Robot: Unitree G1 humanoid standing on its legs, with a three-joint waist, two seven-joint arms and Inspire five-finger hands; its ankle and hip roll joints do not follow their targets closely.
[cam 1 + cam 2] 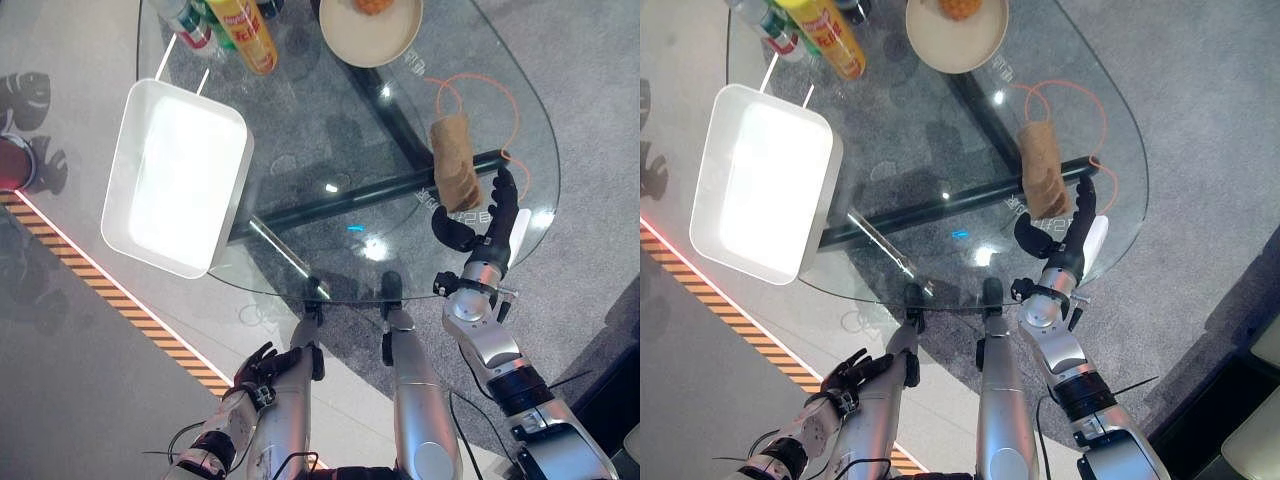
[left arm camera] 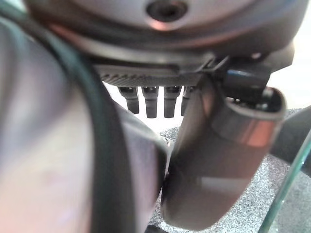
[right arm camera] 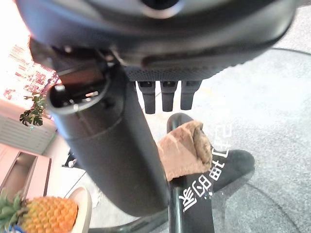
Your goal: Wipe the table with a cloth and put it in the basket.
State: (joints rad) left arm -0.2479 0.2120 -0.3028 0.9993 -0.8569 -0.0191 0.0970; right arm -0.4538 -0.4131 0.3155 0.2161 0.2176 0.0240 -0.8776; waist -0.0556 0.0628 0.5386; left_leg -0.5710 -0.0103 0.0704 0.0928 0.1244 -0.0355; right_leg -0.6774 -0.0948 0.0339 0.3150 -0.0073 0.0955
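Observation:
A folded brown cloth (image 1: 455,165) lies on the round glass table (image 1: 300,140), near its right edge. My right hand (image 1: 487,240) hovers at the table's near right rim, just short of the cloth's near end. Its fingers (image 1: 505,195) are straight and its thumb stands out, and it holds nothing. The right wrist view shows the cloth (image 3: 182,153) past the fingers, apart from them. A white rectangular basket (image 1: 120,170) sits on the table's left side and overhangs the edge. My left hand (image 1: 262,368) hangs low below the table's near edge, fingers relaxed and empty.
A cream plate (image 1: 370,45) with a pineapple (image 3: 43,213) stands at the far side. A yellow can (image 1: 245,35) and bottles (image 1: 190,25) stand at the far left. An orange cord (image 1: 480,90) loops near the cloth. Dark frame bars (image 1: 330,200) run under the glass.

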